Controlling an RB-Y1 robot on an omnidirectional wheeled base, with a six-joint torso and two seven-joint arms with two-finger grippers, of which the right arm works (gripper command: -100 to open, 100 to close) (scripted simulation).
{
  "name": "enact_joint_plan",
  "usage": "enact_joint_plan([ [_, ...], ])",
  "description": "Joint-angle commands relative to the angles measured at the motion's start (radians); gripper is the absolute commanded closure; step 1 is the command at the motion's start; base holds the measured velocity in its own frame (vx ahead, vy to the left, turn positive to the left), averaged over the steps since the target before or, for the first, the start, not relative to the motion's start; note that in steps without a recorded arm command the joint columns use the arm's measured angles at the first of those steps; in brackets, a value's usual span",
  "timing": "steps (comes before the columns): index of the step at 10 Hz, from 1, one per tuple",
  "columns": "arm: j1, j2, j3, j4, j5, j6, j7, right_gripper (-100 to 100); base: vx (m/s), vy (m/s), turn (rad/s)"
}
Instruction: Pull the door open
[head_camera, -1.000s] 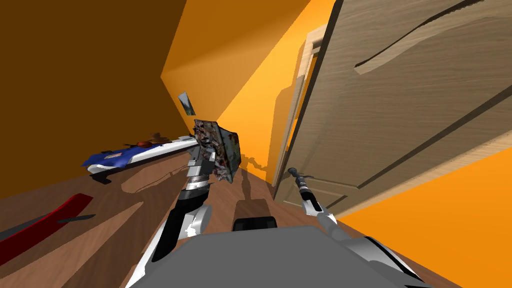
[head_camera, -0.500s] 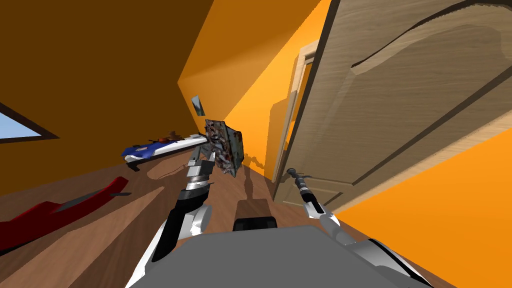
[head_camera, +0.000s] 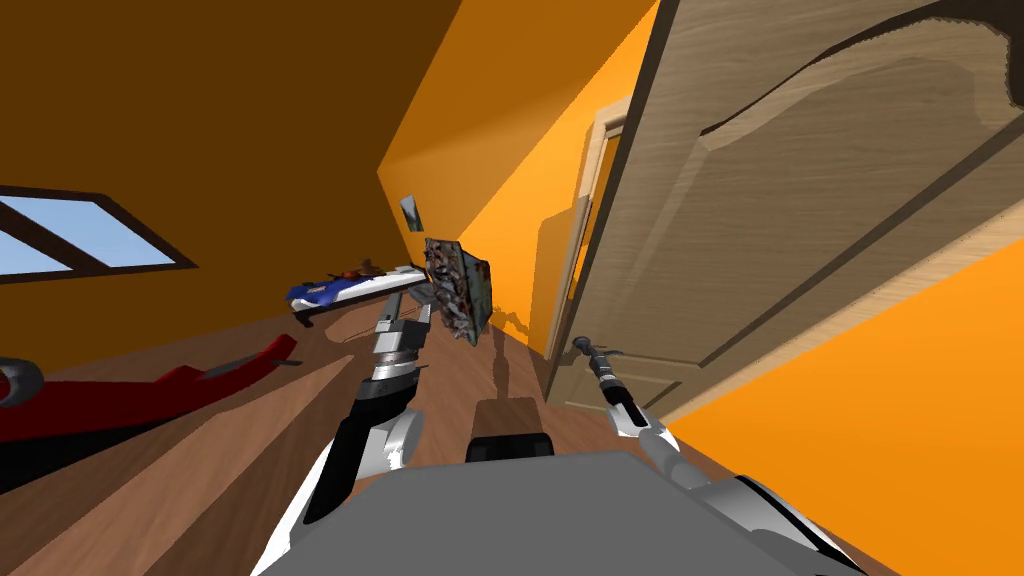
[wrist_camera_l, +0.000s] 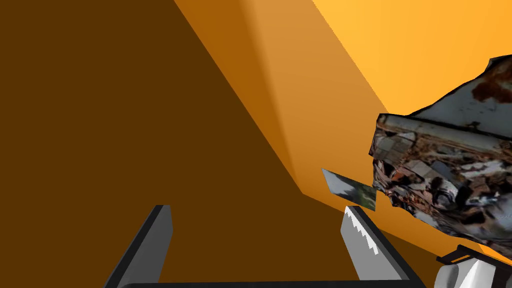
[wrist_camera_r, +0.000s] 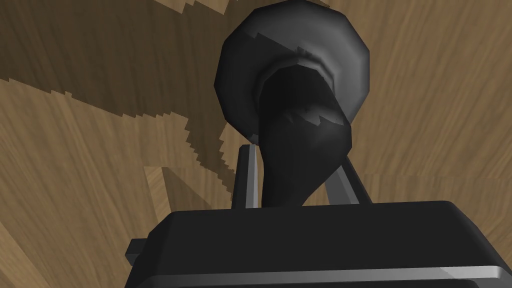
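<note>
Pinching the dark handle (wrist_camera_r: 300, 125) between its two fingers (wrist_camera_r: 248, 175), the right gripper (wrist_camera_r: 296, 159) sits close against the wooden door (wrist_camera_r: 100, 150) straight ahead of it, while the left gripper (wrist_camera_l: 256, 214), fingers spread wide, is held up well apart from that door.

wood floor (head_camera: 180, 480) carries a long red object (head_camera: 130, 395)

One wooden door (head_camera: 800, 200) is counted, with one dark handle (wrist_camera_r: 295, 85) on it. The door's own frame (head_camera: 592, 170) is seen just past its open edge. Two grippers are counted: left gripper (wrist_camera_l: 255, 215), right gripper (wrist_camera_r: 296, 155). One window (head_camera: 80, 235) is noted at left, one small picture (head_camera: 410, 212) on the far wall. One mottled object (head_camera: 460, 290), one blue-and-white object (head_camera: 340, 288) and one red object (head_camera: 150, 395) are counted.
</note>
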Motion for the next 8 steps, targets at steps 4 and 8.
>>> enact_joint_plan([
  [4,-0.008,-0.004,0.003,0.016,0.026,-0.013,-0.019,100,-0.203,-0.079,0.162],
  [8,-0.015,-0.003,0.005,0.022,0.037,-0.018,-0.029,100,-0.185,-0.049,0.102],
])
